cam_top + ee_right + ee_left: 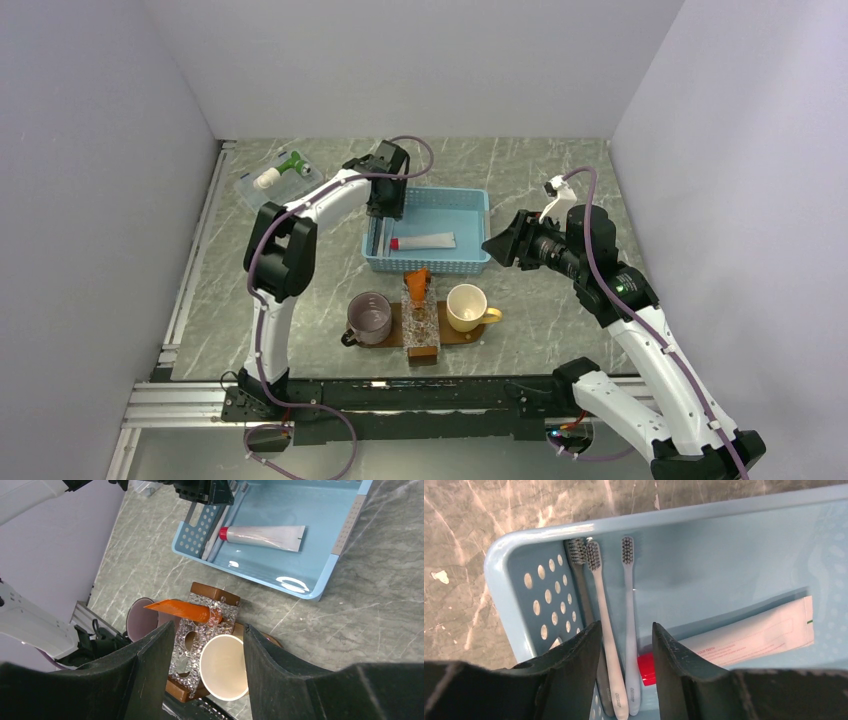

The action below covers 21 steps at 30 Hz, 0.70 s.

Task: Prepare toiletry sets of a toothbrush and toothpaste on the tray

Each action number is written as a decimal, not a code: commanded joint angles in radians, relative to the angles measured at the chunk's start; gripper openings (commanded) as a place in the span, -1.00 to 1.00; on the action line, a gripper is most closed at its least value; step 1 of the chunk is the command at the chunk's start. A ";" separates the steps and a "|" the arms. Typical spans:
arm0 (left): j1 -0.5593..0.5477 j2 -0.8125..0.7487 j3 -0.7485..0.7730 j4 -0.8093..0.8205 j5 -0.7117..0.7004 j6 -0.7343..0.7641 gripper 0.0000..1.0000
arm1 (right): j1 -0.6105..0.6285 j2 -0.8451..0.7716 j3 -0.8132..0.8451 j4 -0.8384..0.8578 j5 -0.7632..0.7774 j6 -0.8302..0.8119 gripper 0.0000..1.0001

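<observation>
Three toothbrushes (599, 595) lie side by side at the left end of the light-blue basket (476, 205), a dark grey one against the wall and two pale ones beside it. My left gripper (626, 630) is open low over their handles, with the pale handles showing between its fingers, untouched. The orange toothpaste (417, 279) leans in a clear textured holder (421, 315) on the brown tray (455, 340). My right gripper (207, 640) is open and empty, hovering right of the basket (320, 580) and looking down at the orange toothpaste (182, 609).
A white tube with a red cap (749, 635) lies in the basket. A mauve mug (370, 318) and a cream mug (468, 307) stand on the tray either side of the holder. A clear box (280, 178) holding a green and white item sits at the back left.
</observation>
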 commanded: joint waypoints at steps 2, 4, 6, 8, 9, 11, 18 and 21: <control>-0.004 0.040 0.043 0.005 -0.009 0.005 -0.07 | 0.005 -0.008 0.000 0.041 -0.004 -0.004 0.10; -0.006 0.052 0.048 0.005 -0.006 0.004 -0.08 | 0.005 -0.008 0.000 0.041 -0.006 -0.004 0.10; -0.004 0.061 0.051 0.008 -0.002 0.003 -0.10 | 0.004 -0.008 0.000 0.041 -0.006 -0.006 0.10; -0.004 0.069 0.055 0.011 0.002 0.002 -0.11 | 0.005 -0.008 -0.001 0.041 -0.004 -0.007 0.10; -0.005 0.072 0.057 0.012 0.002 0.002 -0.11 | 0.004 -0.008 -0.002 0.040 -0.004 -0.007 0.10; -0.005 0.081 0.065 0.010 0.003 0.000 -0.12 | 0.005 -0.008 -0.001 0.040 -0.002 -0.009 0.10; -0.007 0.111 0.077 0.005 0.001 -0.001 -0.14 | 0.007 -0.010 -0.010 0.044 0.000 -0.010 0.10; -0.012 0.125 0.082 0.002 -0.005 0.000 -0.16 | 0.007 -0.010 -0.011 0.043 -0.001 -0.012 0.10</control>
